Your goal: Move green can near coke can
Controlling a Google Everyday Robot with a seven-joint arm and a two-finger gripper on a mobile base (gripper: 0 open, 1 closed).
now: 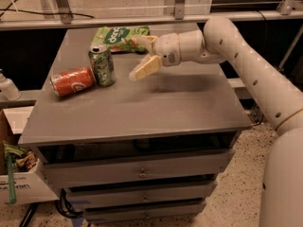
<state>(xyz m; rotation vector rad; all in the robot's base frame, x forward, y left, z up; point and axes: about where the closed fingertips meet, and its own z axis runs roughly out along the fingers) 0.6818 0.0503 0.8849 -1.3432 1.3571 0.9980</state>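
Note:
The green can (102,65) stands upright on the grey cabinet top (161,108), its side right against the coke can (72,81), which lies on its side to its left. My gripper (142,56) hovers above the table to the right of the green can, apart from it. Its two pale fingers (146,68) are spread open and hold nothing.
A flat green snack bag (120,38) lies at the back of the cabinet top, behind the gripper. A white bottle (8,87) stands on a ledge at the left. A cardboard box (21,174) sits on the floor at lower left. Drawers (142,174) face front.

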